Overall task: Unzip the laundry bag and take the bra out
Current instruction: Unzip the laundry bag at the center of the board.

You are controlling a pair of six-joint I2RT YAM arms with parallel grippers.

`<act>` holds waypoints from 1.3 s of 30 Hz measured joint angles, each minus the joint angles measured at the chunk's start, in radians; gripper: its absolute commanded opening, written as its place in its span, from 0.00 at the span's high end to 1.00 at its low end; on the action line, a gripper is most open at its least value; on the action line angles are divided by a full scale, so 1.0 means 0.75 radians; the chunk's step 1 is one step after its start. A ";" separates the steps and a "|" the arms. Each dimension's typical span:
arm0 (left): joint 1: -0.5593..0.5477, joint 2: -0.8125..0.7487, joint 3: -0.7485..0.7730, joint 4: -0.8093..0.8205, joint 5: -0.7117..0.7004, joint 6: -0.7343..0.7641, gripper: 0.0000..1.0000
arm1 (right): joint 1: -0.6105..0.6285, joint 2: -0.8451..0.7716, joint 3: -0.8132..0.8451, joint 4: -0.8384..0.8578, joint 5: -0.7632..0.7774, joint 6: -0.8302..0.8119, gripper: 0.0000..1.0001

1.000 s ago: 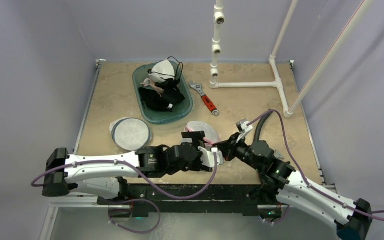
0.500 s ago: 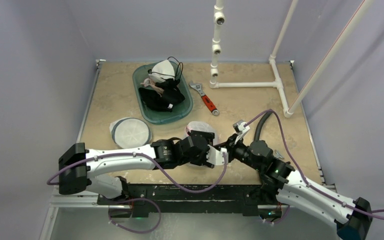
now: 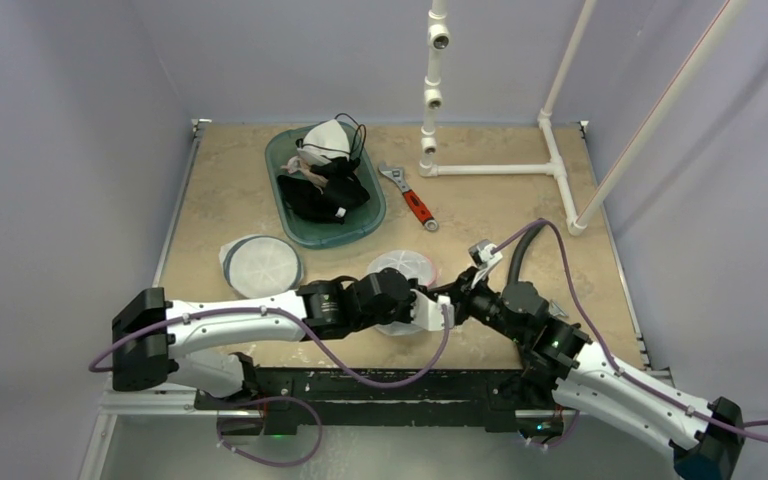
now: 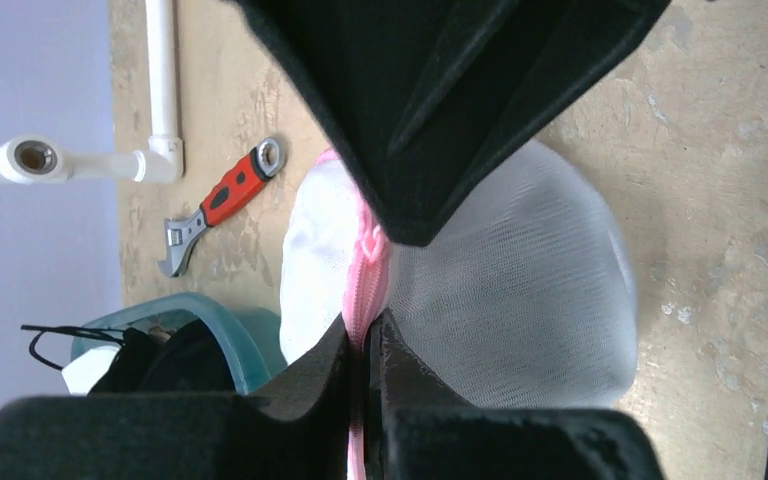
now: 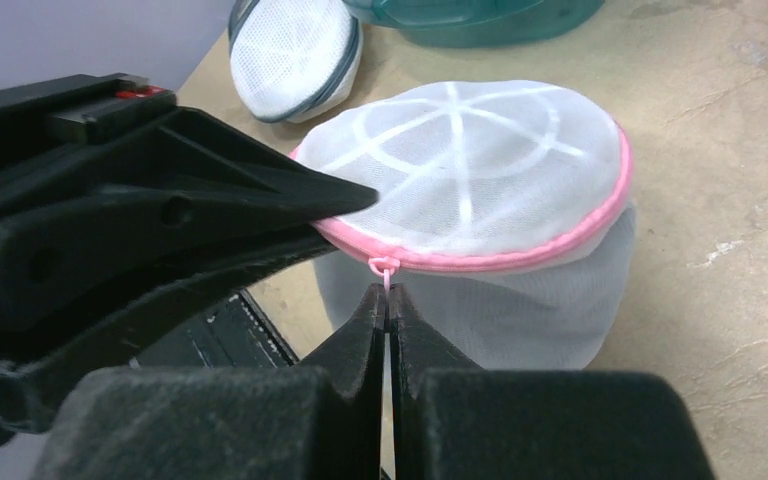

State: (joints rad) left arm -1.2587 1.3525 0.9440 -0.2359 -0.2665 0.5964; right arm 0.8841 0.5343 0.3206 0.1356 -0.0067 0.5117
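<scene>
I am holding the round white mesh laundry bag with the pink zipper with both hands. It is sitting at the 6 o'clock side of the sandy table, right in front of my arms. My left gripper is squeezed tight on the pink zipper band at the bag's rim. My right gripper is squeezed tight on the tiny pink zipper pull.

I am guessing the bag is light, soft and squishy. It would slide or lift if only one hand tugged. So one hand should be holding the rim while the other is pulling the tab around it. The tab is small and could slip out.

The view from above is only showing my hands meeting at the bag's 4 o'clock edge, with the tab hidden. The right wrist view is showing the tab hanging between my fingers. The left wrist view is showing a red-handled wrench at 10 o'clock from the bag. No view is showing me the bra.
</scene>
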 measured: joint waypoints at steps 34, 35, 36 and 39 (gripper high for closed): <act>-0.123 -0.449 -0.158 -0.100 -0.122 -0.326 0.07 | -0.018 0.078 -0.002 0.076 0.322 0.049 1.00; -0.123 -0.435 -0.121 -0.107 -0.094 -0.338 0.07 | -0.019 0.068 -0.002 0.076 0.290 0.036 1.00; -0.123 -0.414 -0.078 -0.108 -0.065 -0.352 0.06 | -0.019 0.060 -0.002 0.076 0.263 0.024 1.00; -0.123 -0.328 0.036 -0.097 0.004 -0.364 0.05 | -0.019 0.038 -0.002 0.074 0.184 0.002 1.00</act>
State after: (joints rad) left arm -1.3510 1.1065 0.9710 -0.3084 -0.2638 0.3237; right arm 0.8700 0.5625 0.3191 0.1913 0.1310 0.5133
